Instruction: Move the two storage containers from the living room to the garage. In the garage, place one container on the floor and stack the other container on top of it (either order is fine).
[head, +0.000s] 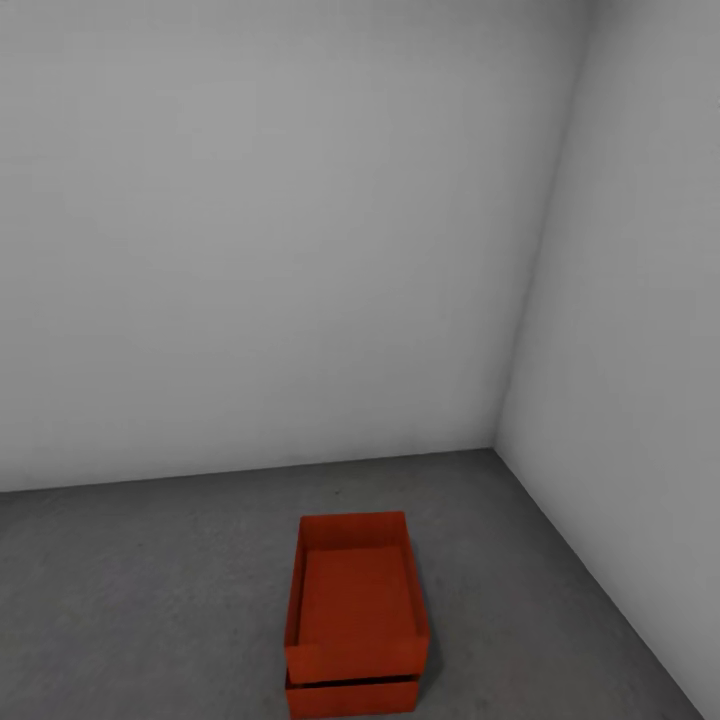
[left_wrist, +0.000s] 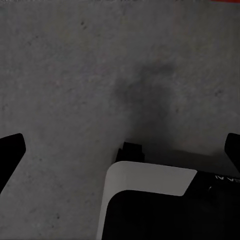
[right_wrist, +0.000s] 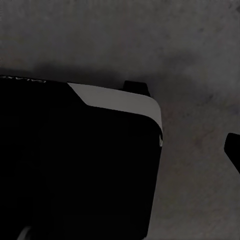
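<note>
Two orange-red storage containers stand stacked on the dark grey concrete floor of the garage, near its right corner. The upper container sits open-topped and slightly askew on the lower container, of which a strip of front wall shows. Neither is touched by an arm. My left gripper points down at bare concrete, its fingertips wide apart and empty: open. My right gripper also faces the floor; one fingertip shows at the frame edge, spread wide with nothing held.
Plain grey-white walls meet in a corner behind and to the right of the stack. My own black-and-white base lies under both wrists. Bare concrete spreads to the left of the containers.
</note>
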